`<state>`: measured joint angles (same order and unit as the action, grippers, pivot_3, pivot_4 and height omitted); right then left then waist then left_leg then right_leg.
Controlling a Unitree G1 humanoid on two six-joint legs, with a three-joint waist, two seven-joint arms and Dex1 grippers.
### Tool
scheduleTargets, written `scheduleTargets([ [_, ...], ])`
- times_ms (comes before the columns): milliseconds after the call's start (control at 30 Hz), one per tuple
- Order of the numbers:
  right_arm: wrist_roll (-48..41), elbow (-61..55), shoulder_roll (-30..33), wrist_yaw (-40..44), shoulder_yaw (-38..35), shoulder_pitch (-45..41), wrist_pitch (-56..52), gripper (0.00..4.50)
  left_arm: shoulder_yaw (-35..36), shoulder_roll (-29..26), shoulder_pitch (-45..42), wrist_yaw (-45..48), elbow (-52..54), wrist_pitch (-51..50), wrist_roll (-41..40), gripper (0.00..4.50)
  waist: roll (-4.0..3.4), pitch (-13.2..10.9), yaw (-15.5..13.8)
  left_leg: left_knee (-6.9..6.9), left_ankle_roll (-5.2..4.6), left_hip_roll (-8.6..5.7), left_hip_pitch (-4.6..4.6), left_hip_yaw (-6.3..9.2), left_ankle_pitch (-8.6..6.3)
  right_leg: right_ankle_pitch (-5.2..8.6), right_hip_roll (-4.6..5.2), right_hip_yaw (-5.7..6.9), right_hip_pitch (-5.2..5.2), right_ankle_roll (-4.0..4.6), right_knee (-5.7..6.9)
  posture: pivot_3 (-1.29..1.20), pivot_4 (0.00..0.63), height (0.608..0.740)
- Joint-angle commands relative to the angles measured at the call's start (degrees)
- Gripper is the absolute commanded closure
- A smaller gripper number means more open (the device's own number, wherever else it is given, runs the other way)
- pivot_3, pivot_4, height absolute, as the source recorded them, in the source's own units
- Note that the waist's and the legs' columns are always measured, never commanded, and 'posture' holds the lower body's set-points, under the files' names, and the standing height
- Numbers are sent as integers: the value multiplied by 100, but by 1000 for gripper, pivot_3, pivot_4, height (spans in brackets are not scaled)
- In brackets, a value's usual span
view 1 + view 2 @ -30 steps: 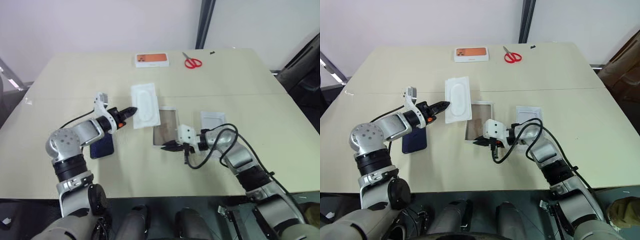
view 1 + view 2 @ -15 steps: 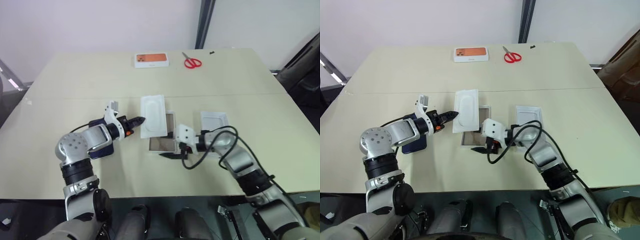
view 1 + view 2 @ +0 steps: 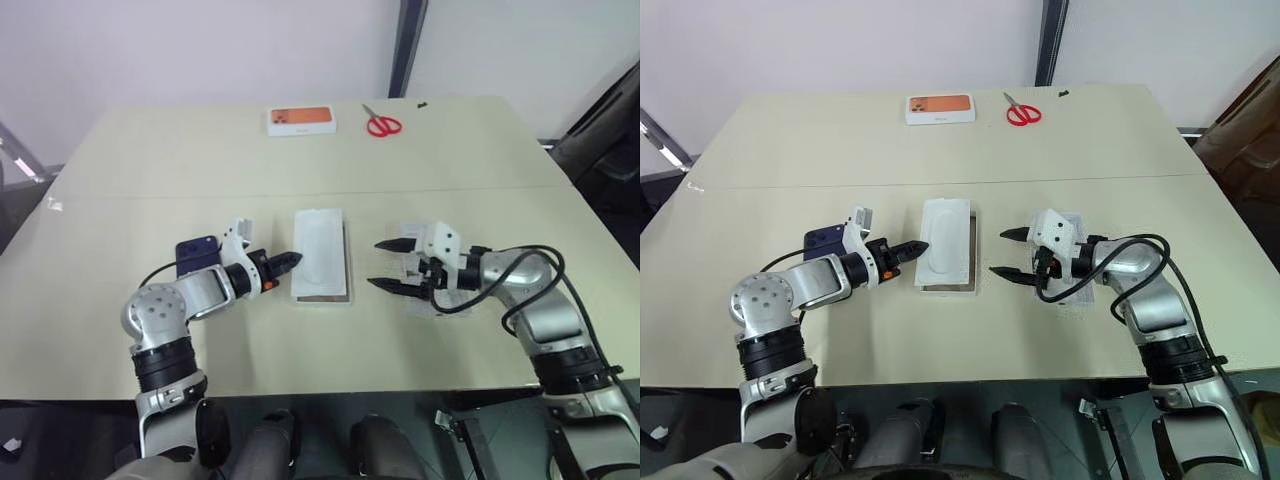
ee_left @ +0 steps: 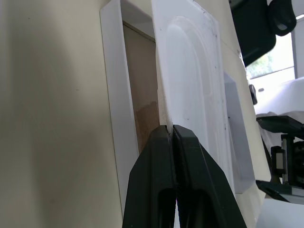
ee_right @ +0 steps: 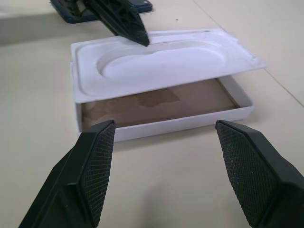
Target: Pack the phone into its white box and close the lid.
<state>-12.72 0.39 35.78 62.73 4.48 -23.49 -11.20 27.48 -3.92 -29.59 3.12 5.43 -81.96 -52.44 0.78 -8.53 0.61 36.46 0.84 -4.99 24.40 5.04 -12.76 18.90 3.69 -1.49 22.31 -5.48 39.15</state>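
Observation:
The white box (image 3: 348, 262) lies mid-table, its brown floor (image 4: 140, 90) showing in the left wrist view. A flat white insert (image 3: 320, 252) with a pill-shaped recess lies tilted across the box's top. My left gripper (image 3: 287, 261) is shut on the insert's near-left edge. The dark navy phone (image 3: 196, 250) lies flat on the table behind my left forearm. Right of the box, my right gripper (image 3: 386, 265) stands open with nothing between its fingers, pointing at the box. The lid (image 3: 424, 298) lies under that gripper, largely hidden.
A white box with an orange top (image 3: 301, 120) and red scissors (image 3: 384, 125) lie near the table's far edge. A seam (image 3: 150, 195) crosses the table (image 3: 520, 330) beyond the box.
My left gripper brought the insert right and down until it covers the box. My right gripper opened and drew away from the box to the right, above the lid.

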Motion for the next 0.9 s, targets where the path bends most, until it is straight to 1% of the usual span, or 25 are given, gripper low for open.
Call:
scheduleTargets([
  [33, -47, -21, -80, -101, -51, -99, 188, 920, -24, -62, -21, 2, 198, 67, -68, 3603, 0, 0, 0, 1, 0, 0, 0, -1, 0, 0, 0, 0, 0, 0, 0, 0, 150, 734],
  [133, -27, 14, -132, -130, -26, -115, 225, 920, -72, -97, -49, 24, 233, 27, -95, 2188, 0, 0, -7, 1, 0, 0, 0, -1, 0, 0, 0, 0, 0, 0, 0, 0, 150, 734],
  [200, -12, 39, -184, -171, 6, -154, 247, 920, -160, -156, -63, 79, 277, 20, -94, 1166, 0, 0, -9, 3, 0, 0, 0, -1, 0, 0, 0, 0, -2, 0, 0, 0, 150, 734],
  [300, 20, 72, -240, -204, 69, -192, 315, 920, -93, -181, -116, 114, 292, -41, -227, 1166, 0, 0, -1, 3, 0, -1, 0, 0, 0, 0, 0, 0, -1, 0, 0, 0, 150, 734],
  [400, 58, 138, -329, -271, 124, -274, 384, 920, -170, -286, -95, 191, 316, -7, -222, 1166, 0, 0, 1, 2, 0, 0, 0, 0, 0, 0, 0, 0, 0, 0, 0, 0, 150, 734],
  [533, -88, 89, -756, -520, 147, -611, 234, 920, -438, -547, -11, 623, 558, 346, -200, 1166, 0, 0, 16, 0, 1, 1, 0, -1, 1, 0, -1, 0, 2, 0, 0, 0, 150, 734],
  [567, -112, 63, -856, -559, 180, -681, 154, 920, -702, -794, 68, 893, 702, 571, -43, 1166, 0, -1, 18, -4, 3, 1, -1, -1, 2, 0, -1, -1, 3, 0, 0, 0, 150, 734],
  [633, 78, 155, -1019, -678, 328, -802, 220, 1451, -1288, -1341, 274, 1484, 984, 1157, 367, 1109, -1, -1, 34, -8, 6, 2, -1, -1, 3, 0, -2, -2, 6, 0, 0, 0, 150, 734],
  [667, 283, 244, -1075, -762, 452, -851, 353, 1723, -1352, -1416, 388, 1829, 1035, 1577, 421, 1109, -2, 0, 32, -14, 8, 1, -3, -3, 5, 0, -2, -4, 7, 1, 0, 0, 150, 734],
  [700, 511, 370, -1132, -874, 606, -916, 436, 2169, -1511, -1639, 535, 2167, 1081, 2047, 644, 1109, -4, 0, 22, -19, 9, 1, -3, -4, 6, 0, -1, -5, 7, 1, -2, 0, 150, 734],
  [733, 708, 506, -1191, -994, 735, -988, 503, 2725, -1615, -1807, 662, 2389, 1064, 2444, 861, 1109, -4, 0, 21, -20, 10, 0, -4, -5, 6, 0, 0, -6, 9, 1, -3, 0, 150, 734],
  [767, 854, 635, -1249, -1101, 829, -1057, 542, 3177, -1707, -1969, 768, 2569, 1008, 2789, 1075, 1109, -4, 0, 20, -20, 11, 0, -5, -5, 7, 0, 0, -6, 9, 2, -4, 0, 150, 734],
  [833, 1038, 847, -1395, -1206, 1019, -1184, 497, 4154, -1902, -2447, 1026, 3238, 841, 3581, 1515, 1109, -4, 0, 17, -23, 13, 0, -4, -4, 8, 0, 1, -6, 10, 3, -5, 0, 150, 734],
  [867, 1141, 949, -1454, -1261, 1110, -1246, 506, 4421, -1999, -2673, 1158, 3521, 741, 3961, 1743, 1109, -7, -2, 18, -25, 14, 0, -4, -5, 8, 0, 1, -7, 13, 4, -5, 0, 150, 734],
  [900, 1266, 1053, -1520, -1329, 1208, -1308, 549, 4421, -1986, -2820, 1260, 3779, 608, 4265, 1841, 1109, -7, -2, 19, -29, 14, -1, -4, -6, 9, 0, 2, -7, 14, 4, -6, 0, 150, 734],
])
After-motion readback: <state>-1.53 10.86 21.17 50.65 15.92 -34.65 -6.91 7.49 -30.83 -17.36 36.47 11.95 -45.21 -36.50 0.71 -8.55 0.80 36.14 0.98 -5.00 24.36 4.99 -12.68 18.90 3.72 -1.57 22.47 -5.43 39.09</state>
